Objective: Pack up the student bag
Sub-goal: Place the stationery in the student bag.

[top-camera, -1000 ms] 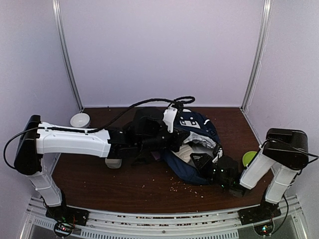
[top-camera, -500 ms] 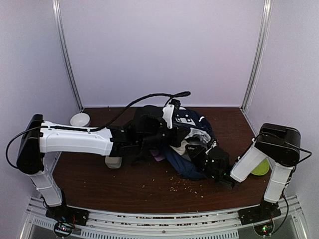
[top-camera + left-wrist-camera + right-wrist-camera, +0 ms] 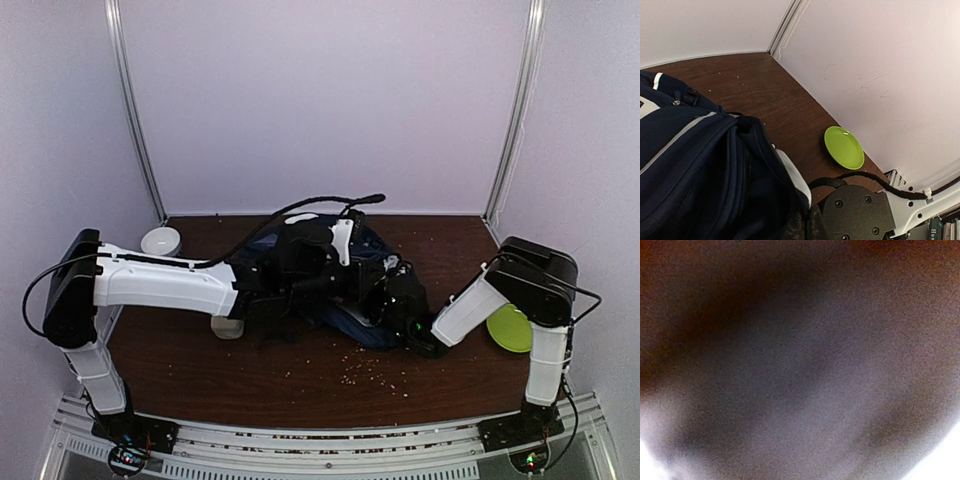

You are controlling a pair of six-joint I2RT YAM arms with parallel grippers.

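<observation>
The student bag [image 3: 372, 322], navy with a white stripe, lies crumpled at mid table; it fills the left of the left wrist view [image 3: 690, 165]. My left gripper [image 3: 810, 227] is shut on the bag's rim beside the light lining, holding the edge up; from above it sits over the bag's left side [image 3: 325, 275]. My right gripper [image 3: 400, 303] is pushed into the bag from the right, its fingers buried in fabric. The right wrist view is a dark blur with nothing readable. The right arm's black wrist [image 3: 855, 215] shows just beside the bag's edge.
A lime green plate [image 3: 510, 327] lies by the right wall, also in the left wrist view [image 3: 844, 147]. A white bowl [image 3: 160, 241] sits at the back left corner. A pale grey object [image 3: 227, 327] rests under the left arm. Crumbs [image 3: 370, 375] dot the brown table.
My right arm swung left and drove its gripper into the bag, uncovering the green plate. The bag bunched up toward the left. My left gripper kept its hold.
</observation>
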